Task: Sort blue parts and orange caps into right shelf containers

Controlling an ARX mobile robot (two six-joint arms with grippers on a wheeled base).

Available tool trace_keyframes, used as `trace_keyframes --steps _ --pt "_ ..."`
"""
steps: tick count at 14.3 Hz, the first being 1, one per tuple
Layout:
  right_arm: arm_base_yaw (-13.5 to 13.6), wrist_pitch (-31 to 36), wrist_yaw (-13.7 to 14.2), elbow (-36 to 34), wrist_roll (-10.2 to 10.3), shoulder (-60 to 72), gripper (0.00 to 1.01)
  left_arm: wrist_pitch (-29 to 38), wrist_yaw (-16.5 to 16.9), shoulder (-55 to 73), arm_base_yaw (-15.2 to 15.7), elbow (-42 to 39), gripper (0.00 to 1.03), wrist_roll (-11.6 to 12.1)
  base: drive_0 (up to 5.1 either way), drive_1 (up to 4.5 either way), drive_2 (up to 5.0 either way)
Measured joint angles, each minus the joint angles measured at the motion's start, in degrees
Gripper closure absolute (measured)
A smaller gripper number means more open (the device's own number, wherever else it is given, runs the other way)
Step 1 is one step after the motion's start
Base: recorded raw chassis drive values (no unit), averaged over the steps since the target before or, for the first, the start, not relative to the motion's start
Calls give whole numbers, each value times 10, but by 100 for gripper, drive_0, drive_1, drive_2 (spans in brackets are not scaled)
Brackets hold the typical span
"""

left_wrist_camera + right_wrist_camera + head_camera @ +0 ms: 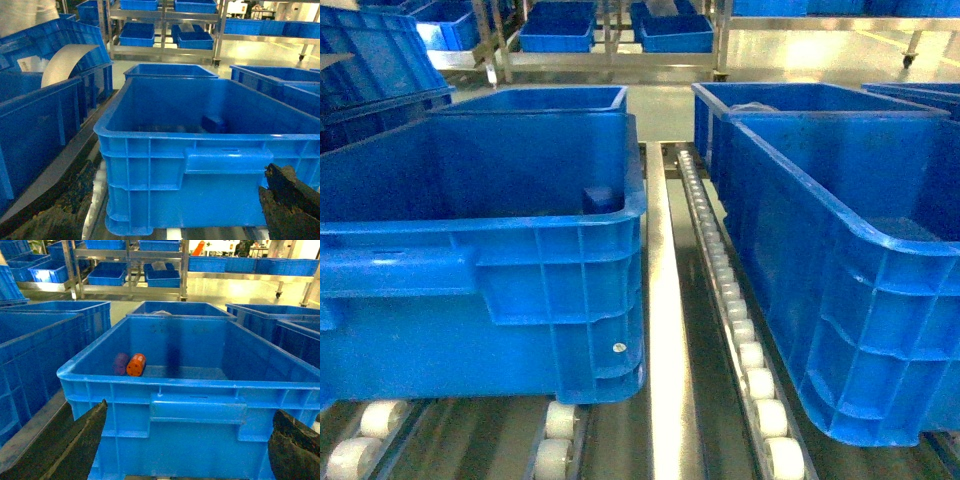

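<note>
Two large blue crates stand side by side on roller tracks: a left crate (480, 250) and a right crate (850, 290). Neither gripper shows in the head view. My left gripper (172, 210) is open, its dark fingers (55, 210) spread in front of the left crate's (200, 165) handle wall. A blue part (215, 123) sits against that crate's far wall. My right gripper (187, 450) is open before the right crate (190, 425), fingers (295, 445) wide apart. Inside lie an orange cap (135, 364) and a dark piece (120, 363) beside it.
A roller rail (745, 330) and a shiny metal strip (665, 330) run between the crates. More blue crates stand behind them (535, 98) and to the sides (35, 125); one holds a curved white sheet (70, 62). Metal racks with small blue bins (107, 275) line the back.
</note>
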Motion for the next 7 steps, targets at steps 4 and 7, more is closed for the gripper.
trace_keyframes --steps 4,7 --pt "0 0 0 0 0 0 3 0 0 0 0 0 5 0 0 0 0" --pt "0 0 0 0 0 0 3 0 0 0 0 0 5 0 0 0 0"
